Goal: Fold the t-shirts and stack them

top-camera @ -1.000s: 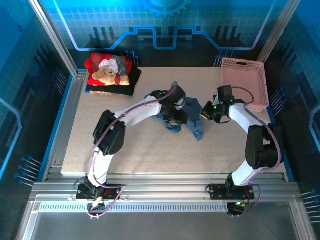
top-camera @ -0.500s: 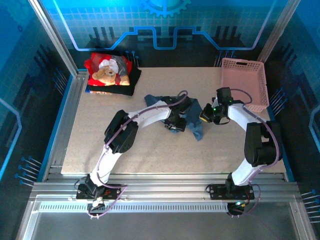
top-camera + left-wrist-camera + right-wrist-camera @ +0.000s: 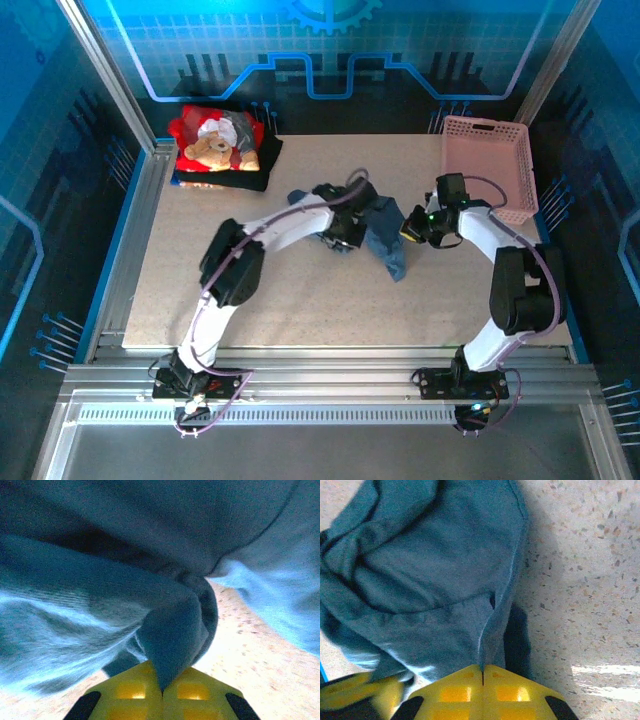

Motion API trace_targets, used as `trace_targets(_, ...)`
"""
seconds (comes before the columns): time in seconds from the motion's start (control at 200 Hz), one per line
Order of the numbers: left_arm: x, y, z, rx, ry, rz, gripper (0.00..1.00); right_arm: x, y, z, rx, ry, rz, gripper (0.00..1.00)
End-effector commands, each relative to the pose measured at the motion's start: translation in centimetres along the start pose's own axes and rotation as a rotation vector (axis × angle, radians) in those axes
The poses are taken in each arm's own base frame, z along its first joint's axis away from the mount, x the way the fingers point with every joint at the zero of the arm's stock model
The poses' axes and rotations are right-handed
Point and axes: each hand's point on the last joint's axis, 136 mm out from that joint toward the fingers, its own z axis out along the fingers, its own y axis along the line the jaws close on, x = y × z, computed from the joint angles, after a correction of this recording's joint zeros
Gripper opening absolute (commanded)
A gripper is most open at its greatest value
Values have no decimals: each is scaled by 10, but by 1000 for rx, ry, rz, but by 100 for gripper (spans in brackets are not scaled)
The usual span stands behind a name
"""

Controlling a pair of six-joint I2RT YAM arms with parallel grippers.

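— So, where is the open room?
— Bare tabletop (image 3: 280,300) runs across the lower half and the left. The pink basket (image 3: 487,165) crowds the upper right; the red t-shirt (image 3: 215,140) lies on the black one (image 3: 225,182) at the upper left.
— And the slate-blue t-shirt (image 3: 385,240)?
— Crumpled mid-frame between the left claw (image 3: 347,236) and the right claw (image 3: 406,232). The wrist views show each claw clenched on its cloth.
— Any change?
— The left claw sits slightly lower than half a second ago.

This is a robot laboratory cell: two white arms (image 3: 272,226) stand bolted on aluminium rails (image 3: 330,386) beside a speckled table (image 3: 300,300), and blue walls (image 3: 420,40) carry gear and circuit drawings.
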Motion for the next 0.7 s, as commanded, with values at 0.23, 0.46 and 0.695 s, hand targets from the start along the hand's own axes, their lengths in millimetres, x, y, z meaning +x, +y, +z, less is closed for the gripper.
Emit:
trace_targets(0.23,-64,102,-269,165,-571,-267,0,-66,91,-136,-225,-339,-171,0)
trace_targets(0.46,-56,155,-370,193,-826,-329,0,-89,121,-237,-309,-561,-230,0)
trace_targets(0.695,-50,185,-424,239,-992,-352,0,-85,132,-308,-377,-697,-239,0)
